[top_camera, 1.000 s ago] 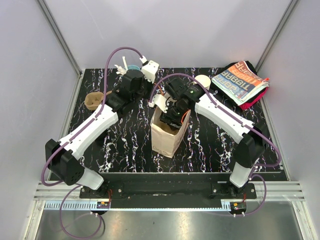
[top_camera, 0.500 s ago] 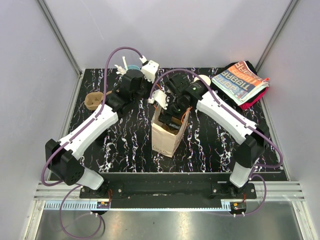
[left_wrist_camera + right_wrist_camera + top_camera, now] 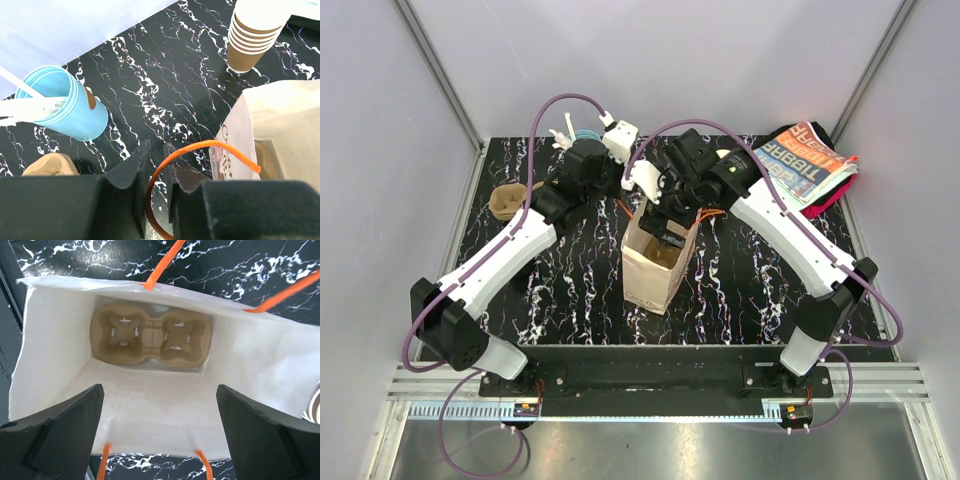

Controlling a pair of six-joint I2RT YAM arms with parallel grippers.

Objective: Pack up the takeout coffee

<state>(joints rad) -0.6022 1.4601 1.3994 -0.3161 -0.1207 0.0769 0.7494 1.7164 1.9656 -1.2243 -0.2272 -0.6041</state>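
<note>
Orange handle (image 3: 200, 144) pinched in the left jaws holds the paper bag (image 3: 150, 410) open for the spread, empty right jaws above, and the takeout coffee cups appear in the left wrist view.

Bright, even, diffuse light falls from overhead. In the top view the black marbled surface (image 3: 570, 290) carries only soft, faint shadows under the arms, and everything is sharp. In the left wrist view the left arm's fingers (image 3: 132, 185) at 6 o'clock are dark and slightly soft, and the cup stack (image 3: 250, 42) at 1 o'clock washes out. In the right wrist view the paper bag (image 3: 150, 410) interior is nearly overexposed, and the right arm's fingers (image 3: 60, 435) at 7 and 5 o'clock are blurred.
</note>
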